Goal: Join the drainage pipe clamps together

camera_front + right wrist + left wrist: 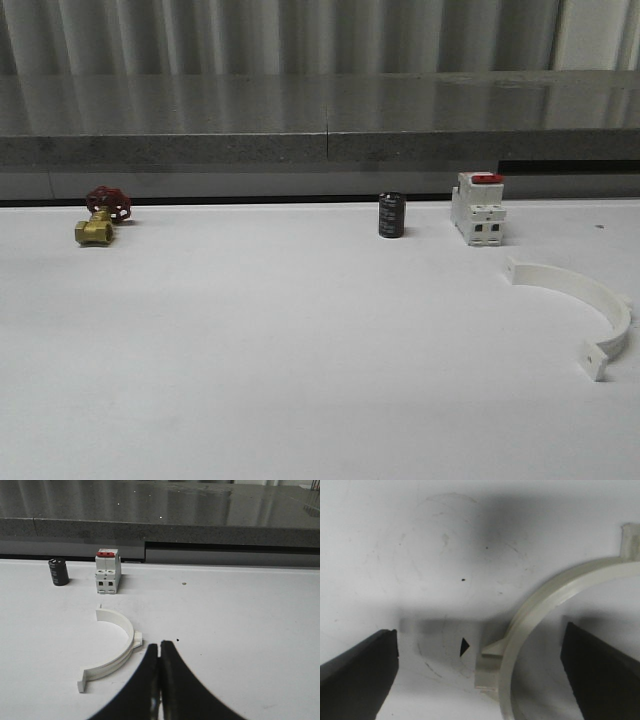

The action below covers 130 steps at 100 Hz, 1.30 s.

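The left gripper (480, 665) hung spread wide over one clamp half (535, 630), apparently lining up a grasp, while the right gripper (160, 680) waited clenched empty beside the other half (112, 647) on the table (300, 350).

Left wrist view: clamp (530, 630) half-ring cut off by frame edge, far end unseen; close-up blurred. Left gripper fingers (360, 665) cropped at frame edge. Right wrist view: right gripper (159, 675) base cropped.

White table (250, 360) — clamp half (585, 305), switch (477, 208), capacitor (391, 215), valve (100, 217)
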{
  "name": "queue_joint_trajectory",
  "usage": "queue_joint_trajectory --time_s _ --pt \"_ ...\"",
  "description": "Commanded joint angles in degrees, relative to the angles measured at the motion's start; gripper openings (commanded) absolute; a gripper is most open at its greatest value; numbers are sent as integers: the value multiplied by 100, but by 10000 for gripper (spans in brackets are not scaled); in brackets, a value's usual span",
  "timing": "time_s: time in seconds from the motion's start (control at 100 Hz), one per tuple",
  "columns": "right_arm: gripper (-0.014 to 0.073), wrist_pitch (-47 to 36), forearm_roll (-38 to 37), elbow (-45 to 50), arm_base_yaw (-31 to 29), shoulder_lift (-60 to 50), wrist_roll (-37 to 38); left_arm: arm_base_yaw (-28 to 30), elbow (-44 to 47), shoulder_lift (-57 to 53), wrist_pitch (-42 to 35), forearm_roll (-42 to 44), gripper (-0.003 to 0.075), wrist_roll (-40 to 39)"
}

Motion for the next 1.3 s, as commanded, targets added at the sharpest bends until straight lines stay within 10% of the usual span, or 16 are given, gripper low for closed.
queue_joint_trajectory --time_s 0.0,0.68,1.07,1.29 --pt "-68 -473 2 -95 -28 -104 -55 5 -162 -280 -115 -76 636 81" --pt "-68 -473 2 -95 -28 -104 -55 5 -162 117 408 -453 622 91" --pt "-68 -473 2 -95 -28 -104 -55 5 -200 -2 813 -504 -18 91" --pt "-68 -473 2 -95 -28 -104 -55 -139 -200 -646 1136 -885 -21 91"
